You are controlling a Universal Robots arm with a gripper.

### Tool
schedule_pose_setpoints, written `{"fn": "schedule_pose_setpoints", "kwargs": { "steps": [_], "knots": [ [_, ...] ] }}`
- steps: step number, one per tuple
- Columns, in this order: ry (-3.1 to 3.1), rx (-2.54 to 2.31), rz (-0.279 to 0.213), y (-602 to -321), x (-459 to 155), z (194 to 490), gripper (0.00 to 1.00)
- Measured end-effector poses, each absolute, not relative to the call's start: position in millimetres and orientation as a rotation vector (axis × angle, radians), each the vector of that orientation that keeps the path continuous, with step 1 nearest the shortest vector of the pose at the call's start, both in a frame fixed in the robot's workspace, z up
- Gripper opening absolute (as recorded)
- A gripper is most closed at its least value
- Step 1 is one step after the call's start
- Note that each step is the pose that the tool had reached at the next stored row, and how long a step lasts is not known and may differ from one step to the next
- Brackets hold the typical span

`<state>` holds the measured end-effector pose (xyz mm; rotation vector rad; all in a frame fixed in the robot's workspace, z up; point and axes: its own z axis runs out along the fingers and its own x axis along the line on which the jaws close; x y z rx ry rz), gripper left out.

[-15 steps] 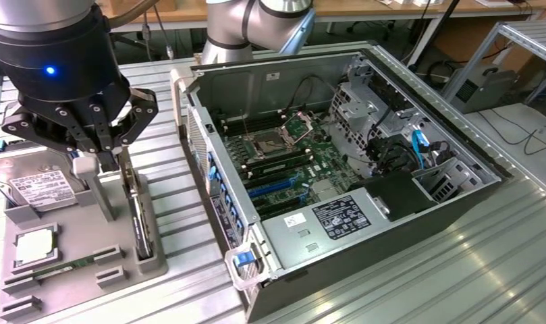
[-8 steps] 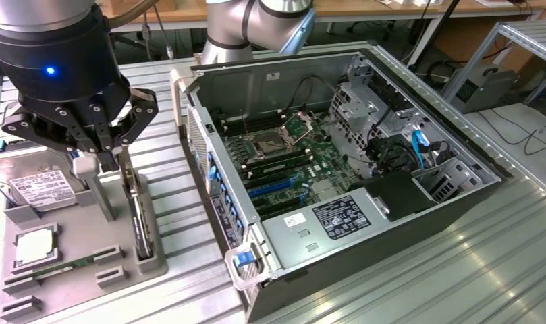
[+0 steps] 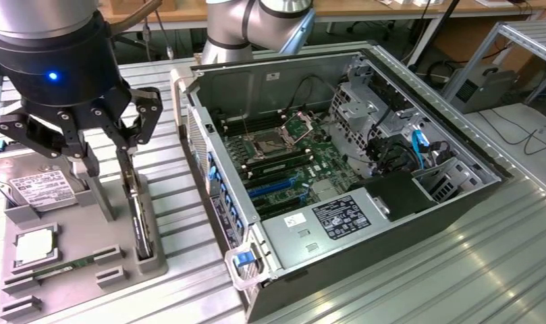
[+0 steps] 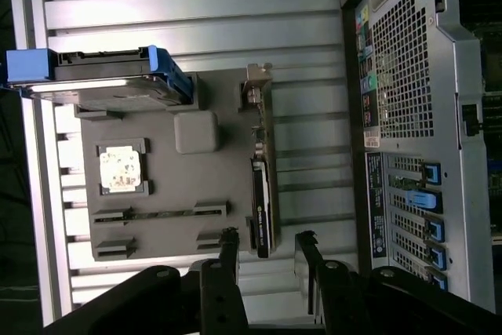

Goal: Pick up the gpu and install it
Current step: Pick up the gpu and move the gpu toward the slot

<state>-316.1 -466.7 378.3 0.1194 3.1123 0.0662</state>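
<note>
The gpu (image 3: 140, 223) is a thin dark card standing on edge in a slot of the grey tray (image 3: 75, 233), at the exterior view's left. My gripper (image 3: 106, 169) hangs right over it, open. In the wrist view the gpu (image 4: 263, 194) runs lengthwise with its silver bracket end away from me. Its near end lies between the two black fingertips (image 4: 229, 242) of the gripper (image 4: 267, 245), with a gap on each side. The open computer case (image 3: 345, 169) lies on its side at the exterior view's right, with blue expansion slots (image 3: 275, 185) on the motherboard.
The tray (image 4: 196, 186) also holds a hard drive (image 3: 43, 185) with a blue bracket (image 4: 169, 76), a processor chip (image 4: 120, 169) and a memory stick (image 4: 161, 213). The case's rear panel (image 4: 408, 115) stands close beside the tray. All rests on a ribbed metal table (image 3: 488, 270).
</note>
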Motion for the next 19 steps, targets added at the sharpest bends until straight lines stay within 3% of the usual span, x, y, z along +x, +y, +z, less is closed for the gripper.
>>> {"fn": "schedule_pose_setpoints", "kwargs": {
  "steps": [19],
  "knots": [
    [3.112, 0.13, 0.066, -466.5, -315.7, 333.9, 0.42]
  ]
}}
